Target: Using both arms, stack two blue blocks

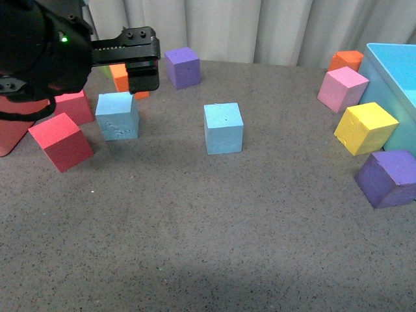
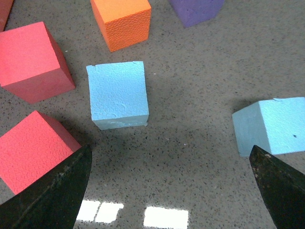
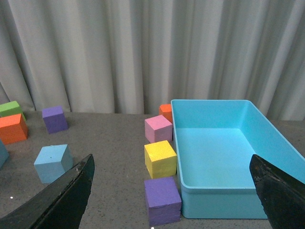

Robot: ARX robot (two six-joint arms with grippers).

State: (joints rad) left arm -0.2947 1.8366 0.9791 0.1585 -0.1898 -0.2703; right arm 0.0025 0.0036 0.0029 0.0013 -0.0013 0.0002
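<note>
The scuffed blue block (image 1: 117, 116) sits on the table at left, and it also shows in the left wrist view (image 2: 118, 93). The smooth blue block with a tiny dot (image 1: 223, 127) sits near the middle, apart from the first. It also shows in the left wrist view (image 2: 274, 126) and the right wrist view (image 3: 53, 163). My left gripper (image 1: 125, 78) hovers just in front of and above the scuffed block, open and empty (image 2: 171, 191). My right gripper (image 3: 171, 195) is open and empty, out of the front view, facing the bin side.
Two red cubes (image 1: 62, 141) (image 1: 75, 107), an orange cube (image 1: 120, 79) and a purple cube (image 1: 182, 67) crowd the left. At right stand pink (image 1: 342, 88), yellow (image 1: 365, 127), purple (image 1: 390, 177) and orange (image 1: 346, 60) cubes beside a large light blue bin (image 1: 390, 65).
</note>
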